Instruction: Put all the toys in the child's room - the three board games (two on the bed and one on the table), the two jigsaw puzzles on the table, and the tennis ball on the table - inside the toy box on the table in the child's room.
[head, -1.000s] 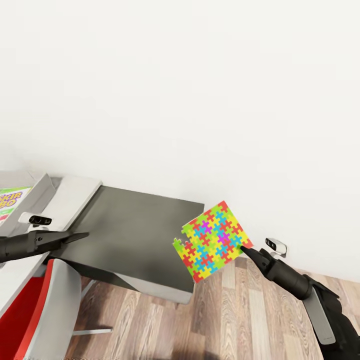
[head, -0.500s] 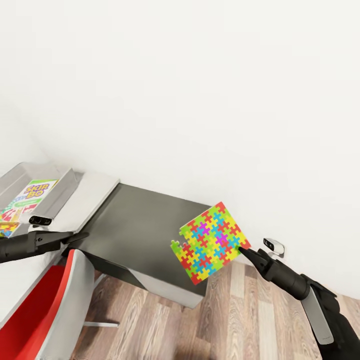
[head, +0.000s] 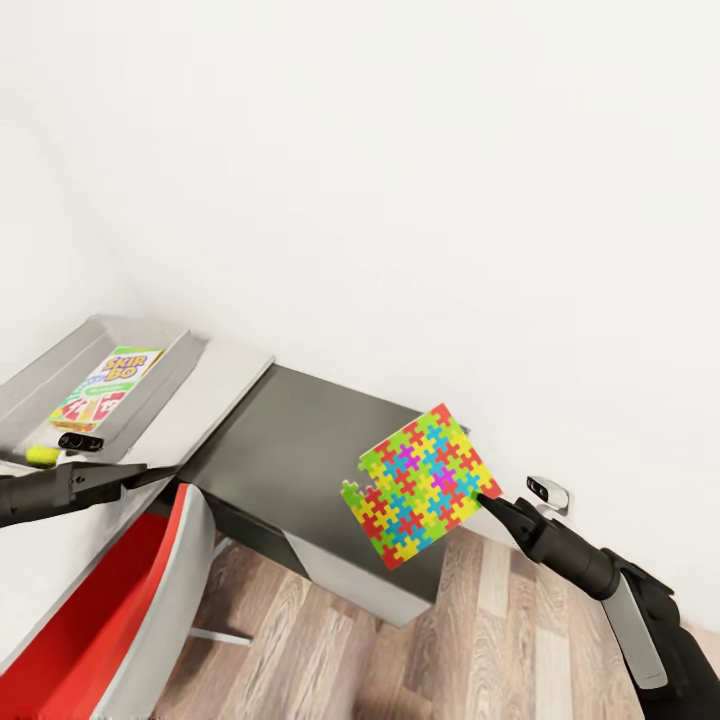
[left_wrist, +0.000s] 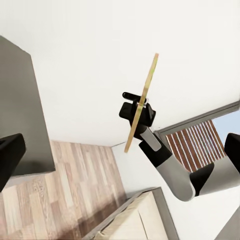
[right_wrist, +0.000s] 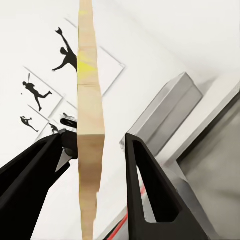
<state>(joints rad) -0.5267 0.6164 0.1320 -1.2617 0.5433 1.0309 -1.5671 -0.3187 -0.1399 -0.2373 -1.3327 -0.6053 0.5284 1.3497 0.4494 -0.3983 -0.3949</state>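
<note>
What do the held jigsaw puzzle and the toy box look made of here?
Jigsaw puzzle: a thin stiff board, likely wood or card; its edge shows pale tan between the right gripper's fingers, its face a matte colour print. Toy box: probably plastic, pale grey with smooth sloping walls.

Plain white wall (head: 400, 180) fills the upper head view, unmarked, meeting a wood-plank floor (head: 470, 640) of mixed brown and pale boards. The desk (head: 225, 395) stands against the wall: pale grey top at the left, lower dark grey wing (head: 300, 440) to its right with a pale front edge. A red-and-white swivel chair (head: 130, 600) sits at the desk's near edge. A small white fitting (head: 550, 492) is mounted low on the wall. Black baseball-player silhouette prints (right_wrist: 45, 85) hang in white frames. A slatted window (left_wrist: 195, 142) shows in the left wrist view. Lighting is even and bright.
</note>
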